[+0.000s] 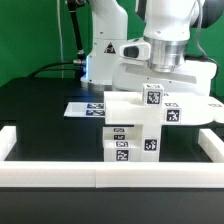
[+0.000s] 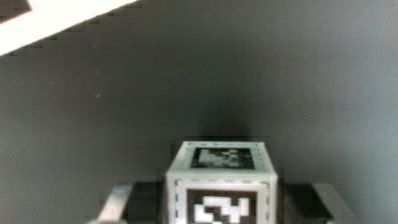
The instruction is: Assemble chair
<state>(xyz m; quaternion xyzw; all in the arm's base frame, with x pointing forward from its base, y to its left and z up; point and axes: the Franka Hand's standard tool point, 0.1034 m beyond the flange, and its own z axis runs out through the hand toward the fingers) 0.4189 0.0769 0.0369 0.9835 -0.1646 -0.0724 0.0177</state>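
Chair (image 1: pixel 133 128) post (image 2: pixel 222 182) between hand (image 2: pixel 217 200) fingers (image 2: pixel 128 200)

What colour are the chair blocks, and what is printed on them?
Matte white chair blocks, each carrying square black-and-white marker tags; clearest in the exterior view.

No words, brand names or numbers can be read anywhere. Besides a triangular warning sticker on the white robot arm, the only signs are square black-and-white marker tags: several on the chunky matte white blocks of the small toy chair (image 1: pixel 135 125), some on the thin flat white marker board (image 1: pixel 88 106) lying on the black table, and two on the white block (image 2: pixel 222 182) in the wrist view. Their patterns are coded squares, not legible characters.
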